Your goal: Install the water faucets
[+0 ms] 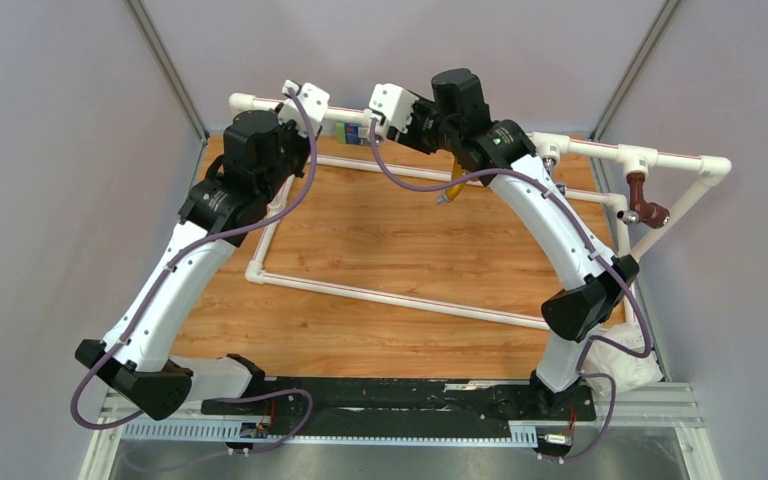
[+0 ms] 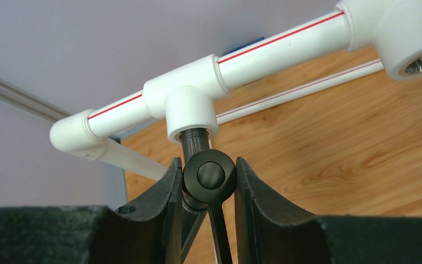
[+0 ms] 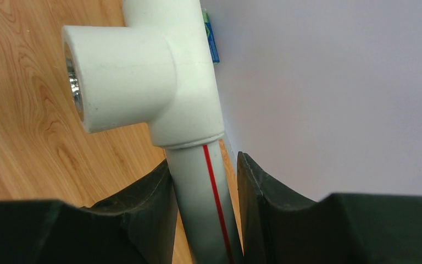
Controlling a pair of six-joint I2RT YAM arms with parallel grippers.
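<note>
The black metal faucet shows in the left wrist view, its round head between my fingers and its threaded end in the downward socket of a white tee on the pipe rail. My left gripper is shut on that head; it sits at the rail's far left, and it hides the faucet in the top view. My right gripper is closed around the white red-striped pipe just below a second tee whose metal-threaded socket is empty. It sits mid-rail.
A white pipe frame lies on the wooden table. An orange tap hangs under the right arm. A brown tap sits on the right side of the rail. Grey walls close in behind and at both sides.
</note>
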